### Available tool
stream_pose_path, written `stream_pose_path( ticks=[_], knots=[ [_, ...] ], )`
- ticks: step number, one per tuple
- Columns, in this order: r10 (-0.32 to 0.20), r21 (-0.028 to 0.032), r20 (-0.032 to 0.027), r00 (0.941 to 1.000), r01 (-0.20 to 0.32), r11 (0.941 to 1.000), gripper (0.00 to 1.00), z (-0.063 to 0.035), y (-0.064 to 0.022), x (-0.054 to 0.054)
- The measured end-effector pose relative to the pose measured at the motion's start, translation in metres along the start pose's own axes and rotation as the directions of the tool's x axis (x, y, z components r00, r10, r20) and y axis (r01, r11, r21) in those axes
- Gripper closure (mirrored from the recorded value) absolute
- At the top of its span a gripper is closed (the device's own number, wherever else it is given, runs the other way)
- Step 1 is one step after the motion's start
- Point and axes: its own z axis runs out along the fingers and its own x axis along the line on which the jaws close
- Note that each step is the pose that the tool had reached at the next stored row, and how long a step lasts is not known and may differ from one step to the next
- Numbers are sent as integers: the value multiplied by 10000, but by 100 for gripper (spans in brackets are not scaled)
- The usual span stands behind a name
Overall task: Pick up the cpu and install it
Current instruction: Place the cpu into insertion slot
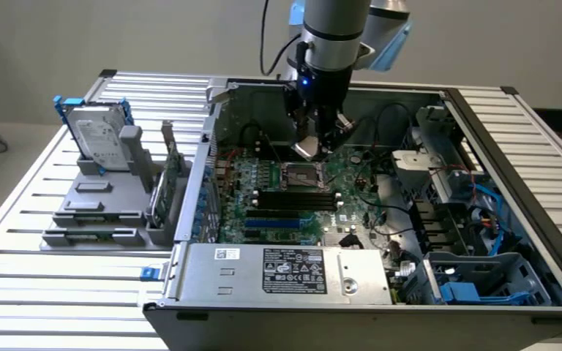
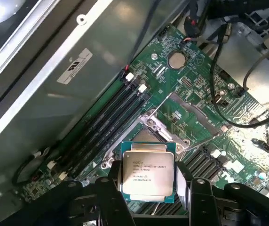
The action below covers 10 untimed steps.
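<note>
— cpu [image 2: 147, 172] check: where's it sitting right now? Can't make it out from my end.

— It's up in the air, mate. The gripper [image 2: 147, 175] has it pinched by two opposite edges, one of the dark fingers [image 2: 110, 188] on each side, jaws closed snug onto the chip. Silvery lid faces the wrist camera and there's printed text on it, too small for me to read.

— Over the board or off on the table?

— Over the board. From the exterior view the gripper [image 1: 318, 142] hangs down inside the open computer case [image 1: 359, 322], which takes up the table's [image 1: 27, 285] side toward the exterior view's right. The chip hovers above the green motherboard [image 2: 195, 94], just beside the socket [image 2: 155, 127] and overlapping its near edge in the wrist view. It isn't down in the socket; it looks clear of the metal frame.

— What's around it?

— Black memory slots [image 2: 104, 129] run alongside the socket, and a round coin battery [image 2: 176, 60] sits farther along the board. The silver power supply [image 1: 281, 270] fills the case's near edge. Well apart, a hard drive [image 1: 96, 135] with a blue frame stands upright in a grey holder [image 1: 96, 212] toward the table's edge on the exterior view's left.
</note>
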Motion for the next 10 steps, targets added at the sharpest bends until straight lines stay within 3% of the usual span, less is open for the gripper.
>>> stream_pose_path(
  ticks=[5, 10],
  knots=[
    [900, -66, 50, 9959, -900, 9959, 45, 54, -3, -4],
    [1793, -137, 92, 9837, -1792, 9837, 45, 104, -6, -7]
  ],
)
